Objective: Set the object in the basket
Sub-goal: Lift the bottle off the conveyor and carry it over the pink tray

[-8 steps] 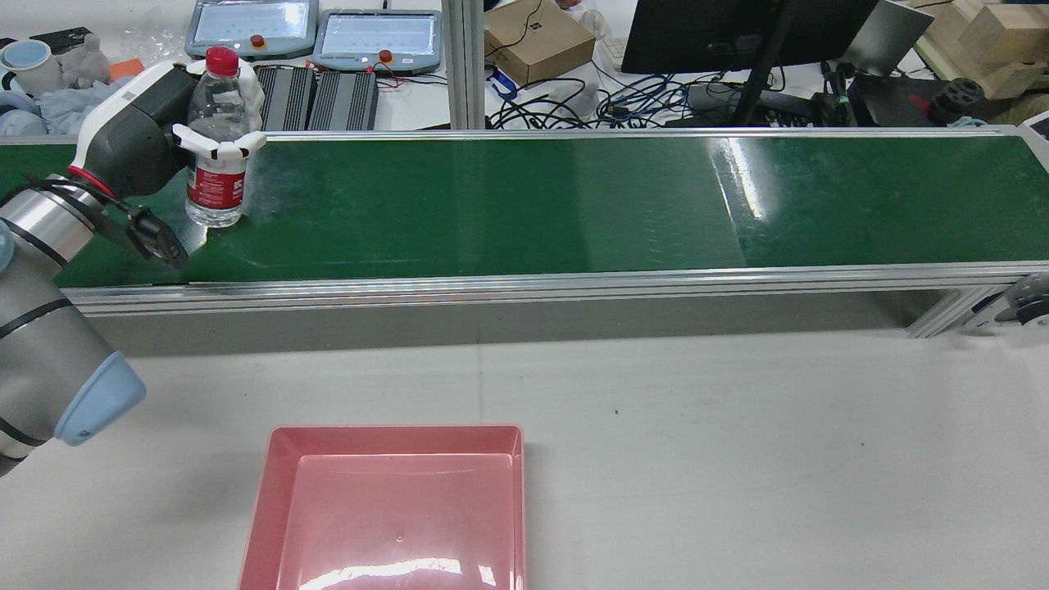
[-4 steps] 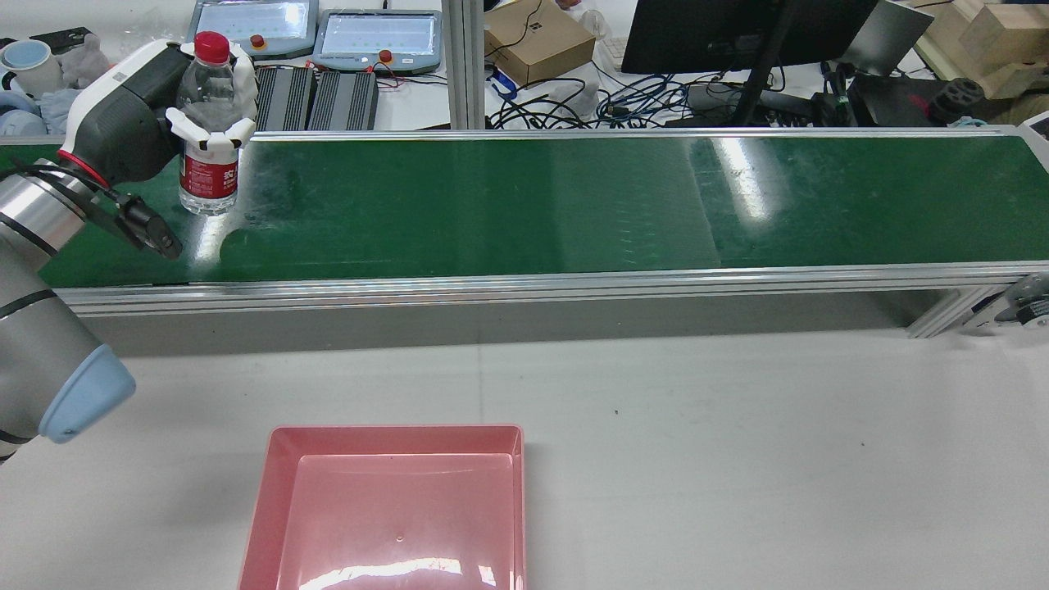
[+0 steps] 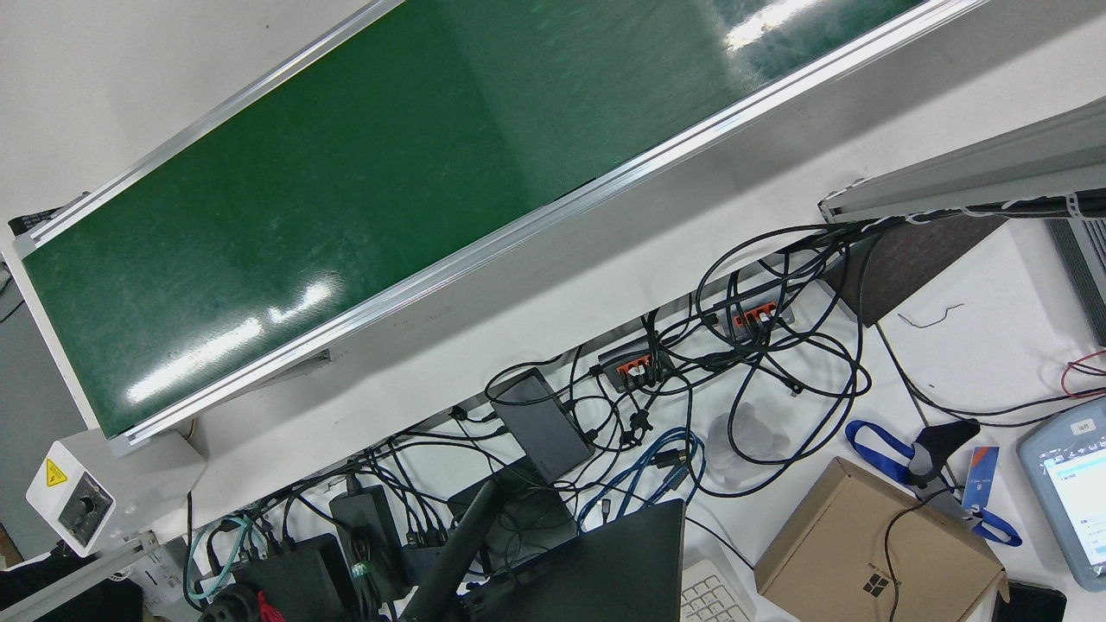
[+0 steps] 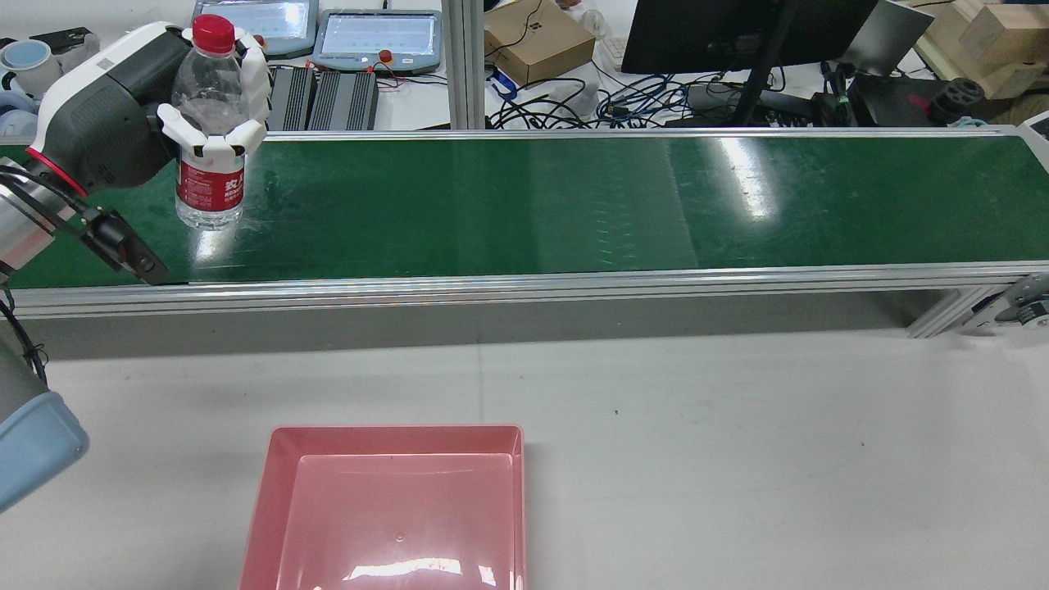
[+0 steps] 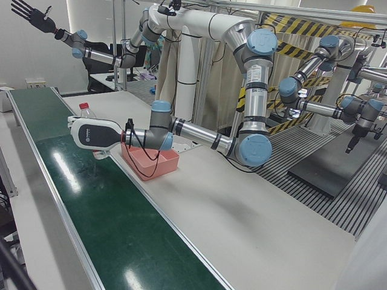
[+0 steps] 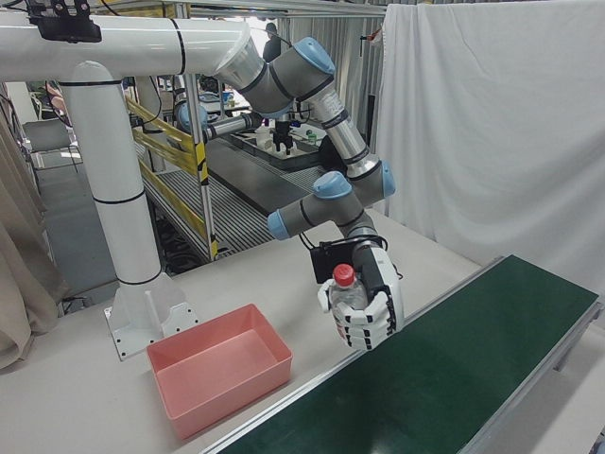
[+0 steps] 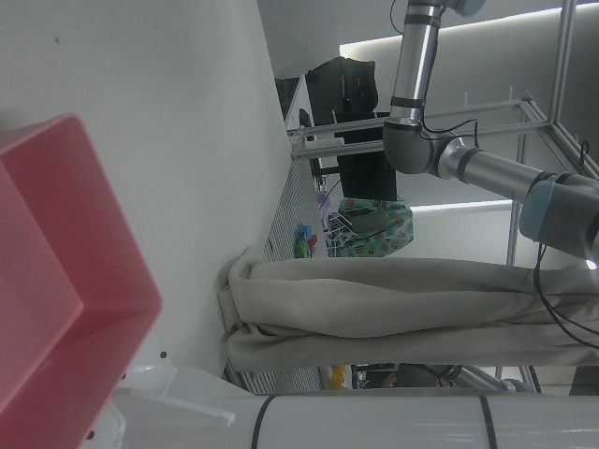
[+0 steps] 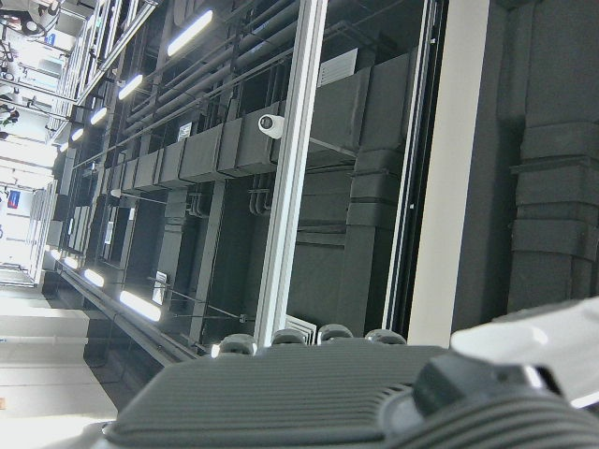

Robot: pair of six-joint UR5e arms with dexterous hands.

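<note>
Lifted since earlier, bottle [image 4: 210, 123] in left hand [image 4: 156, 98]; basket [image 4: 283, 459] empty.

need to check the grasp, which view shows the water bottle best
The rear view: the water bottle stands unhidden, red cap to base, in the left hand. The right-front view shows the cap and shoulder above the fingers; the left-front view shows the cap, shoulder and base around the hand. The other views miss it.

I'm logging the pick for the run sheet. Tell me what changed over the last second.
The left hand, shut on the water bottle, lifted it off the green conveyor belt and drew it back toward the robot; the bottle stays upright. The grip was already closed a second ago. The pink basket on the white table has not moved and is empty.
</note>
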